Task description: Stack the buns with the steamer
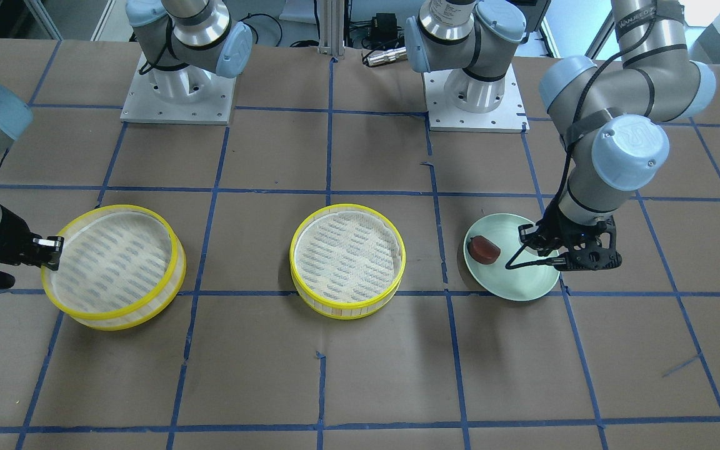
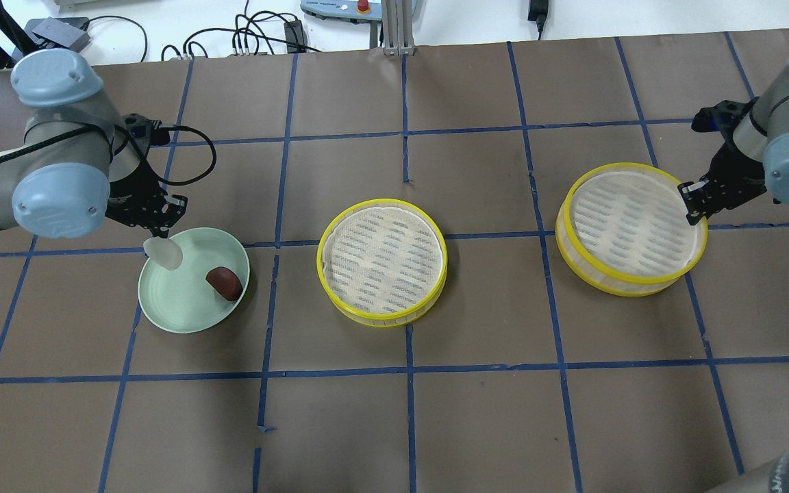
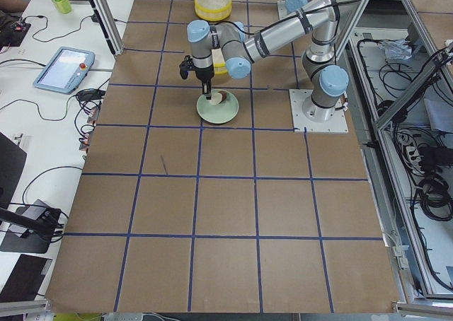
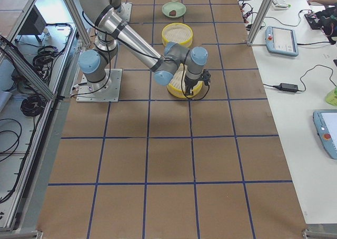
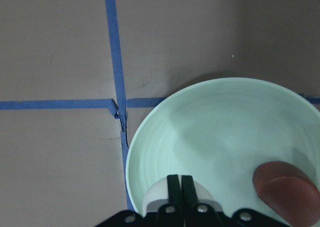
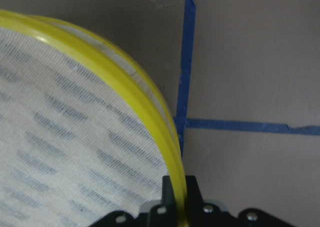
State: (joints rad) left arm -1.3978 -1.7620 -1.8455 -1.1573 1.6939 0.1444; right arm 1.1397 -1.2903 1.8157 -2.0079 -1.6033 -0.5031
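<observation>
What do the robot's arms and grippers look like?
The left arm and right arm are silver-grey tubes with rounded light-blue joint caps. One cap on the left arm bears a UR logo. A black cable runs down the left arm under black straps. The left gripper and right gripper are black, with thin black jaws.

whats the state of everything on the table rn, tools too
white bun, pinched in the left tool at the edge of the plate
brown bun, loose on the plate
middle steamer, empty, untouched
outer steamer, empty, rim clamped by the right tool
left tool, shut
right tool, shut
</observation>
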